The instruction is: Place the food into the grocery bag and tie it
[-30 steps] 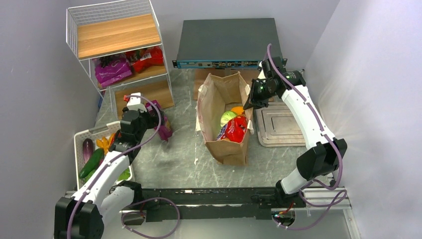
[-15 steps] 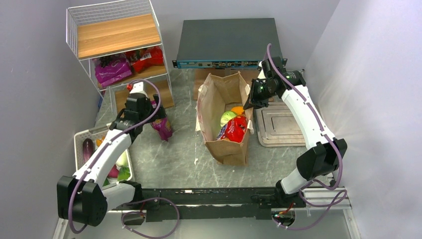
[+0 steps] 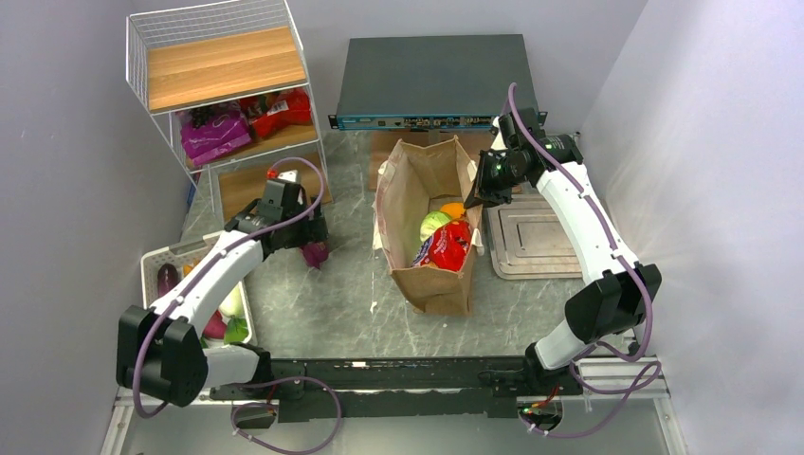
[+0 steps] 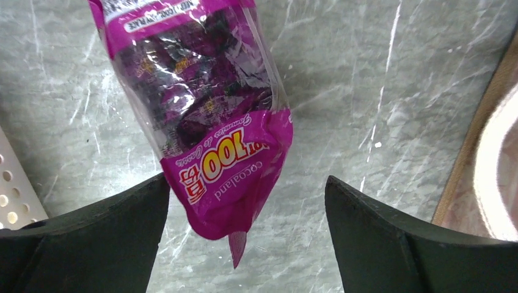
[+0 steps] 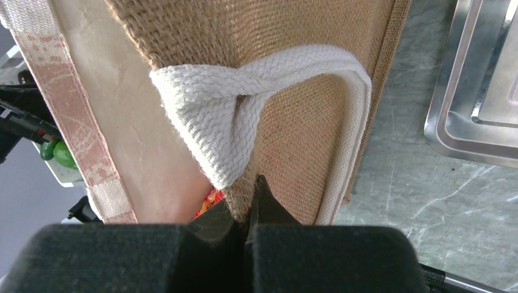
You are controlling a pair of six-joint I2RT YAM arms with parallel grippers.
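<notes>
The tan grocery bag (image 3: 410,190) stands open mid-table. Inside it lie a pale-green cabbage (image 3: 434,224), an orange carrot-like piece (image 3: 453,209) and a red snack packet (image 3: 446,246). My right gripper (image 3: 476,194) is shut on the bag's right rim (image 5: 287,122), just below the cream handle loop (image 5: 244,104). A small purple packet (image 4: 201,110) lies on the marble left of the bag. My left gripper (image 4: 247,195) hangs open over the packet's near end. That end sits between the fingers, closer to the left one (image 4: 91,238). From above, the purple packet (image 3: 316,254) shows just past my left gripper (image 3: 305,237).
A white wire shelf (image 3: 152,57) at the back left holds purple (image 3: 216,133) and red (image 3: 280,112) packets. A white basket (image 3: 156,261) with vegetables sits by the left arm. A metal tray (image 3: 531,237) lies right of the bag, and a black box (image 3: 431,81) behind it.
My left arm has come down a little, and its open fingers now stand over the purple packet. The right arm and the bag have not moved.
</notes>
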